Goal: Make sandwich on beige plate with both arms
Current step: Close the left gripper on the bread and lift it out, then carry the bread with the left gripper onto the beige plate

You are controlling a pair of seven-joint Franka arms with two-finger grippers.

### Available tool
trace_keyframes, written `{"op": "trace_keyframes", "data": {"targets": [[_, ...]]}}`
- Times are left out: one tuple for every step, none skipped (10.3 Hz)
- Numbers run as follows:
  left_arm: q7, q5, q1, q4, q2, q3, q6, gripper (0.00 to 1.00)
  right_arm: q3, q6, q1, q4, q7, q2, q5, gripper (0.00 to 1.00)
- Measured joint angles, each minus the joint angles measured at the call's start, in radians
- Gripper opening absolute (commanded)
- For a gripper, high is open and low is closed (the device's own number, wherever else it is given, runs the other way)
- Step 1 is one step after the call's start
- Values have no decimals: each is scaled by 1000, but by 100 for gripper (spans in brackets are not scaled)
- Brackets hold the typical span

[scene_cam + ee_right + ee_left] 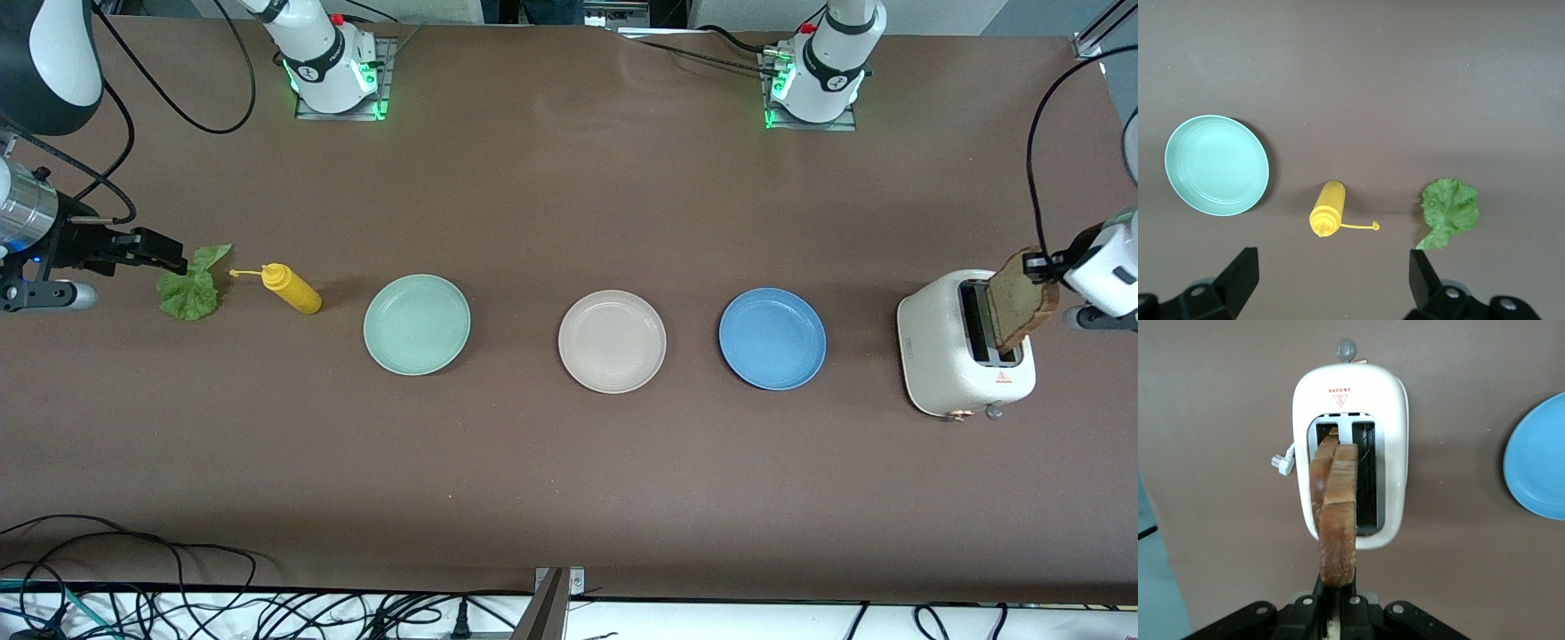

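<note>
At the right arm's end of the desk the right hand [164, 260] hung released, jaws spread wide, over the ruffled green lettuce leaf [194, 286], which lay flat on the brown desk [569, 471] close to that end's edge; the right arm seemed to be waiting. Beside the leaf lay a yellow plastic squeeze bottle [292, 288] on its side, its cap trailing on a thin strap. Next along the row, going toward the left arm's end, came a round mint-green plate [416, 324], then the round pale beige plate [612, 341] near the desk's middle, bare, then a round blue plate [772, 338]. At the left arm's end stood a white two-slot toaster [965, 356], and the left hand [1042, 263] was clenched on the upper edge of a tan bread slice with dark brown crust [1021, 300], whose lower part was in the slot, tilted. A second slice [1327, 447] showed in the other slot, close beside the first. The likely trouble lay here: the pinch held only the crust edge, so the slice could tear or slip, and a slanted pull might drag the second slice out or tip the toaster.
</note>
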Motion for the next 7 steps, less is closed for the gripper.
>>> {"op": "trace_keyframes", "data": {"targets": [[0, 1, -1, 28, -5, -26, -21, 0, 0, 0, 0, 0, 0, 0, 0, 100], [-2, 1, -2, 46, -4, -57, -24, 0, 0, 0, 0, 0, 0, 0, 0, 100], [-10, 1, -3, 55, -4, -96, -24, 0, 0, 0, 0, 0, 0, 0, 0, 100], [-44, 1, -3, 57, -2, -152, -25, 0, 0, 0, 0, 0, 0, 0, 0, 100], [-103, 1, -6, 57, 1, -220, -25, 0, 0, 0, 0, 0, 0, 0, 0, 100], [-163, 1, -13, 57, 8, -280, -27, 0, 0, 0, -1, 0, 0, 0, 0, 100], [-220, -6, -32, 56, 21, -326, -28, 0, 0, 0, -1, 0, 0, 0, 0, 100]]}}
